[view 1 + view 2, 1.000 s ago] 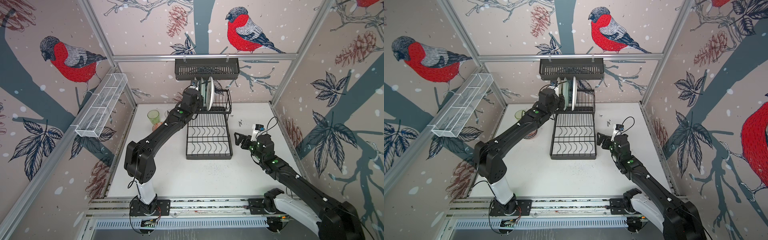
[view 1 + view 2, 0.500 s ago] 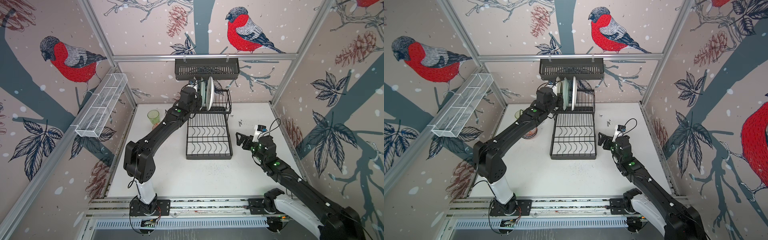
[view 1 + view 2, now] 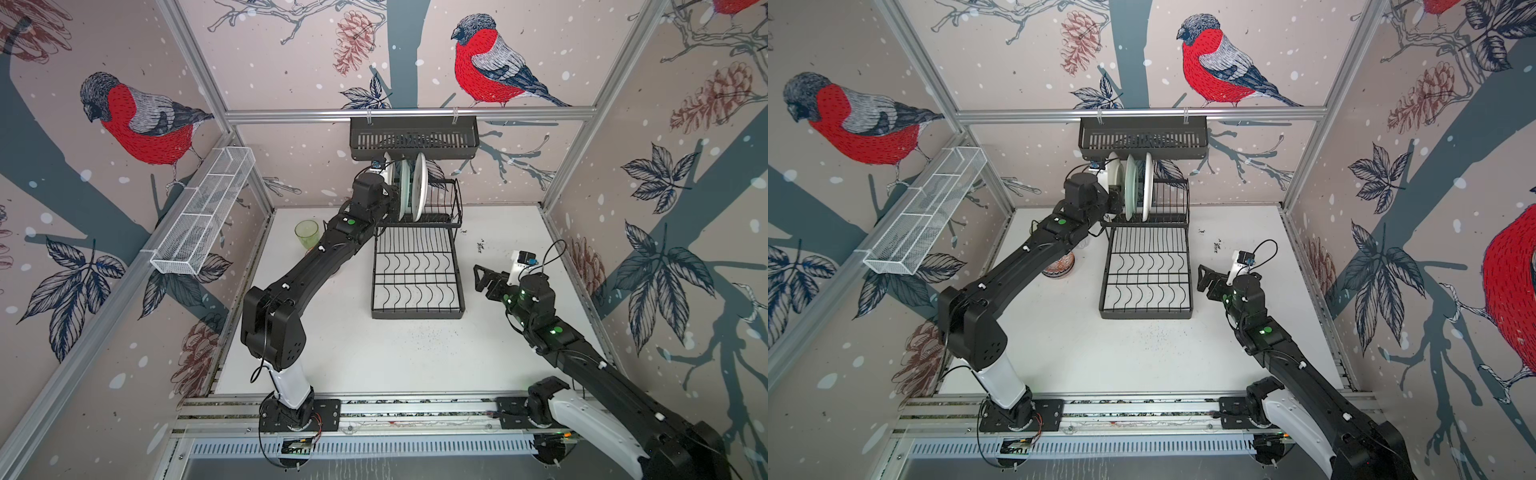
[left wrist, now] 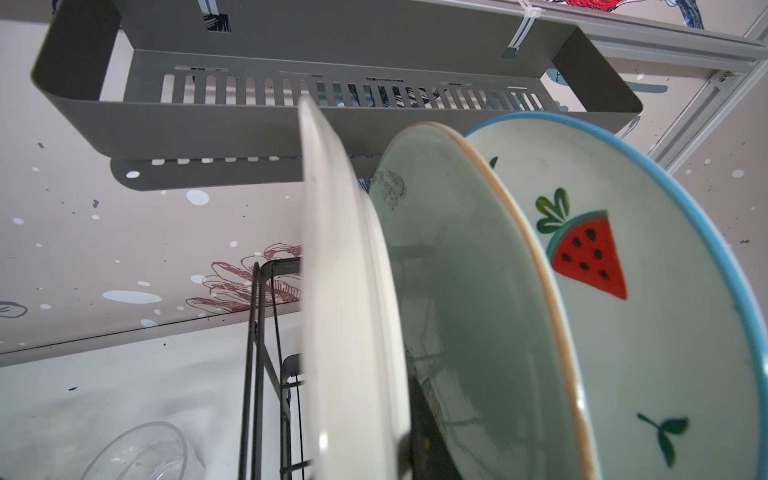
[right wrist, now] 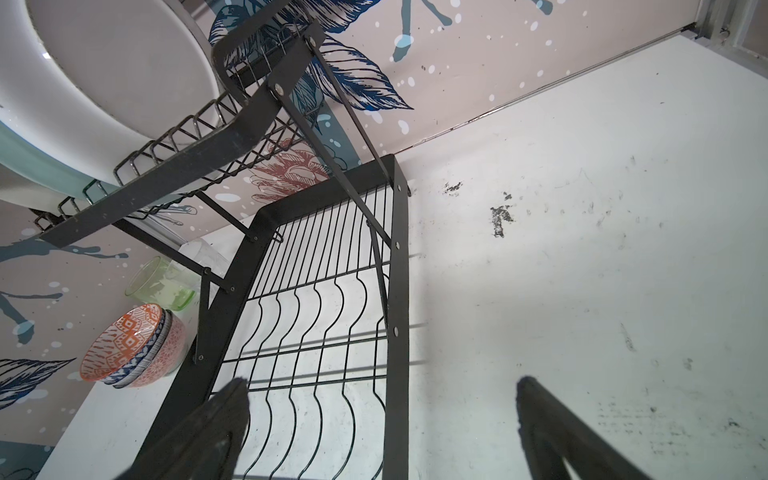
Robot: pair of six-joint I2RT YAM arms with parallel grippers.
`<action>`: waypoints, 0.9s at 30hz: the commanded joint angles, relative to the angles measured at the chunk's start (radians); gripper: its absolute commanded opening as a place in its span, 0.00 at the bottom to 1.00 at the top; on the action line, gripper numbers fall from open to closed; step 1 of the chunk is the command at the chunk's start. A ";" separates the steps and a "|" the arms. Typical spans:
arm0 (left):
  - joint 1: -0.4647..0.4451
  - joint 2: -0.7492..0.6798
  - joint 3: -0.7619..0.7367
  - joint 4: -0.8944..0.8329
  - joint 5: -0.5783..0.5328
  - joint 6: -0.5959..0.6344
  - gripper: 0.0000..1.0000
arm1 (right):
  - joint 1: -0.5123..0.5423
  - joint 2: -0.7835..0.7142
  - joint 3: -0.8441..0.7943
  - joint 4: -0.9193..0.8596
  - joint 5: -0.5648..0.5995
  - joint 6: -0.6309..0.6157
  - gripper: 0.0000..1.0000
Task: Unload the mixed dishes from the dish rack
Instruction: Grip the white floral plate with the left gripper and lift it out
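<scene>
White plate (image 4: 345,291) sits pinched in the left gripper (image 3: 1115,201), mint plate (image 4: 449,291) close alongside. Right gripper (image 3: 480,279) gapes empty near the rack (image 3: 415,314).

Dish rack (image 3: 417,274): metal wire and flat strip, matt black coating. White plate (image 4: 340,291), mint plate (image 4: 457,270), watermelon plate (image 4: 648,299): smooth, glossy glazed ceramic. Bowls (image 5: 124,353): glossy patterned glaze. Green tumbler (image 5: 162,286): translucent, smooth. Clear tumbler (image 4: 141,453): transparent, smooth. Table (image 5: 582,270): matt white, scuffed, speckled. Sheet-metal basket (image 4: 249,120): matt dark finish, slotted. Mesh basket (image 3: 203,216): white fine wire mesh.
</scene>
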 commanded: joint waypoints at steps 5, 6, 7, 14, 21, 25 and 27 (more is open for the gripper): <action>0.010 -0.040 -0.011 0.154 -0.026 0.045 0.00 | 0.000 -0.012 0.001 0.009 0.012 0.008 0.99; 0.010 -0.040 -0.007 0.152 -0.026 0.046 0.00 | -0.001 -0.014 0.001 0.009 0.015 0.007 1.00; 0.010 -0.041 -0.004 0.151 -0.027 0.050 0.00 | -0.001 -0.016 0.001 0.010 0.016 0.007 1.00; 0.013 -0.066 0.002 0.157 -0.030 0.061 0.00 | -0.001 -0.026 0.003 0.008 0.022 0.008 1.00; 0.017 -0.094 -0.004 0.172 -0.019 0.059 0.00 | -0.001 -0.035 0.006 0.006 0.027 0.004 0.99; 0.018 -0.105 -0.006 0.177 -0.012 0.056 0.00 | -0.001 -0.045 0.004 0.004 0.032 0.005 0.99; 0.018 -0.116 -0.008 0.174 -0.014 0.052 0.00 | -0.001 -0.048 0.004 0.004 0.029 0.003 0.99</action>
